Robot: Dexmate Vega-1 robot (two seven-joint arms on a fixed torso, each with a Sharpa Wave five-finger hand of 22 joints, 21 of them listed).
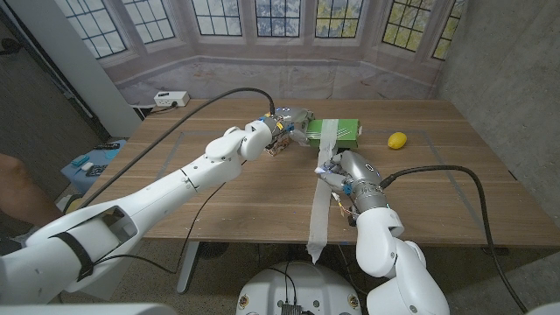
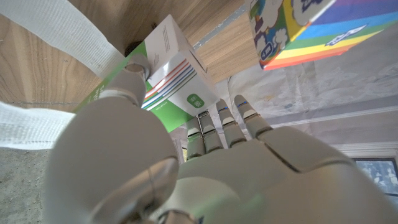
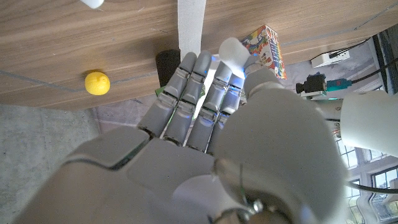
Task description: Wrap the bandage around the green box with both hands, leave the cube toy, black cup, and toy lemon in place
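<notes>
Fingers (image 2: 227,121) of the left hand (image 1: 284,129) are lying extended against the end of the green-and-white cardboard box (image 1: 337,131), thumb pressing on its side in the left wrist view, so that hand is bracing or holding the box near the far middle of the wooden worktop (image 1: 219,197). Right hand (image 1: 337,168) is sitting just in front of the box with fingers (image 3: 186,93) reaching along the white woven bandage strip (image 1: 320,197); it looks to be touching or pinching the strip, but I cannot tell if it is truly gripping. Bandage is running over the top of the box as a band and trailing down toward the near worktop edge, its tail hanging past it. Judging risks: the long loose tail could drag or slip off the box if the right hand's hold is weak, loosening the wrap; the left hand pushing the box could shove it into the rainbow-printed cube toy (image 2: 298,28) just beside it, or off the black cup (image 3: 168,65) under the box; the yellow toy lemon (image 1: 398,140) is sitting well apart to the right, less at risk. Count: one box, one bandage, one cube toy, one cup, one lemon, two hands.
</notes>
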